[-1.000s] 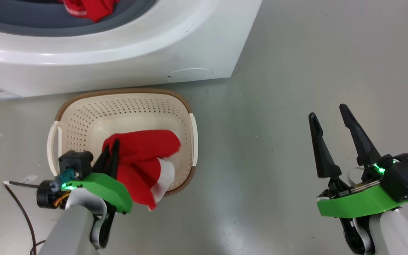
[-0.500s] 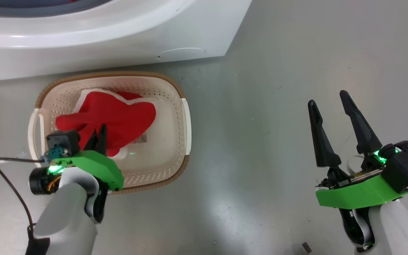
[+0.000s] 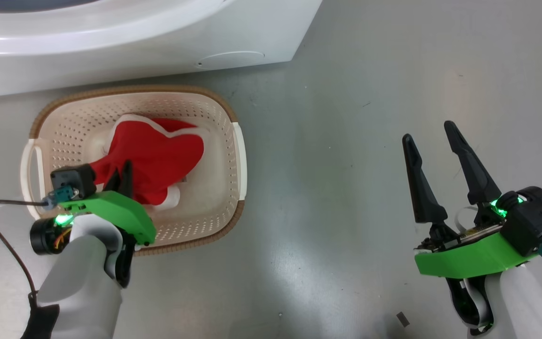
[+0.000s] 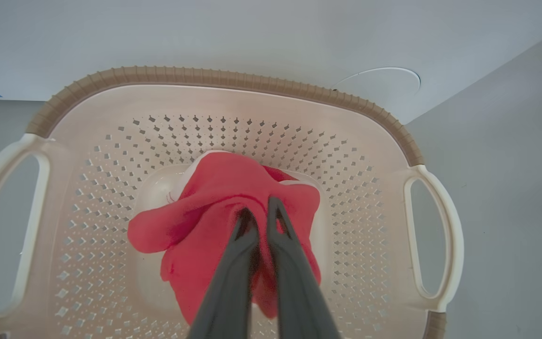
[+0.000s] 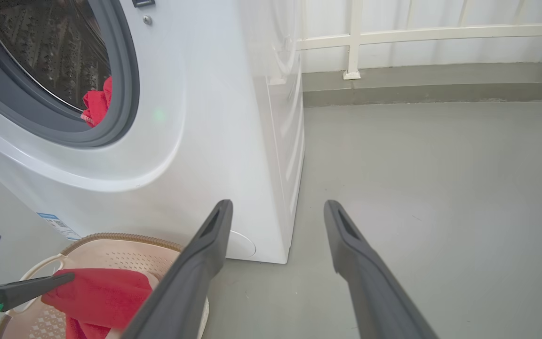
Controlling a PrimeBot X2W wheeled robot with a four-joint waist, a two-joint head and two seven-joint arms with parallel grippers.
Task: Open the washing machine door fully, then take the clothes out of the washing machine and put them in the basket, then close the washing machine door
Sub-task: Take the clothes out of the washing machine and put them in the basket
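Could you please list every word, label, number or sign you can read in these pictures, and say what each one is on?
No text can be read.
Blue label low on the washing machine front: printed lines, too small and blurred to read.
Red garment in the drum: a white strip at its edge, too small to tell whether it is lettering.

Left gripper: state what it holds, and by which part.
The left gripper pinches the red garment by a bunched fold near its middle.
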